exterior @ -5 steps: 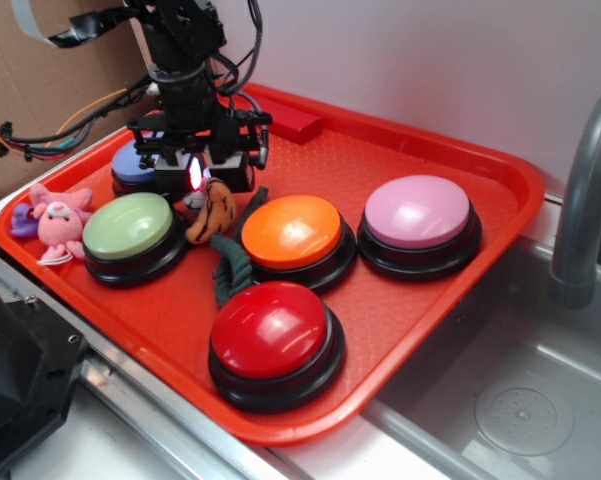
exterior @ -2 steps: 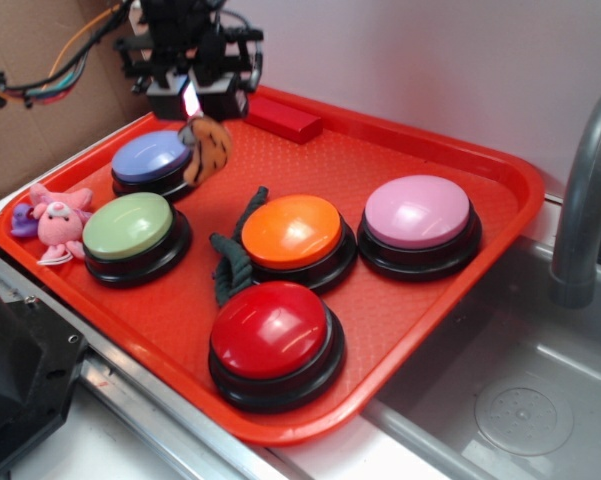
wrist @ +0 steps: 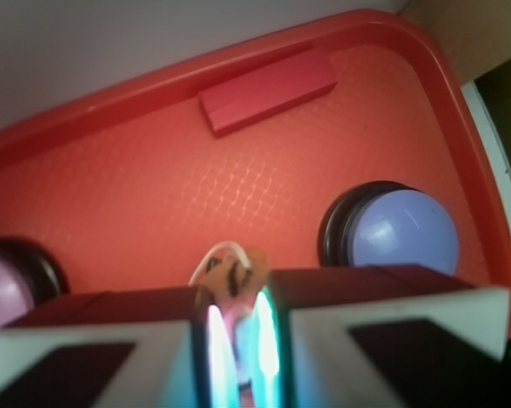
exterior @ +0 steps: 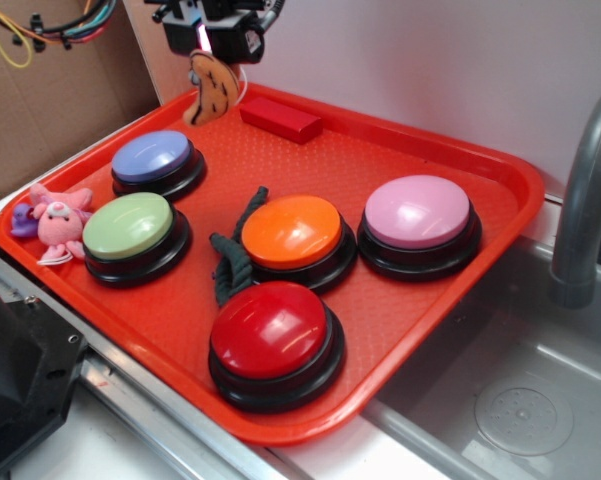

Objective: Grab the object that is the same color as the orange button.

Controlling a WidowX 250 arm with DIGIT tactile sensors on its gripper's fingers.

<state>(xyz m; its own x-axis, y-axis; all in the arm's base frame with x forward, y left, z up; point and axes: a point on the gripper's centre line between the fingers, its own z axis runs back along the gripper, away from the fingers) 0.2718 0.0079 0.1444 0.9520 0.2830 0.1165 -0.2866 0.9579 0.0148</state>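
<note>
Clearly the grab looks done: from the exterior view, the gripper (exterior: pixel 212 45) has its fingers pinched on the orange crescent-shaped plush, dangling well above the red tray (exterior: pixel 500 190), far from the orange button (exterior: pixel 292 232). From the wrist, the fingers (wrist: pixel 110 340) clamp the plush (wrist: pixel 231 270) over bare tray (wrist: pixel 153 195).

We found no readable text, labels, brands or nos. anywhere: nothing on the dome buttons, the red tray (exterior: pixel 500 190), the red block (wrist: pixel 268 89) or the cardboard (exterior: pixel 55 90) at left.
</note>
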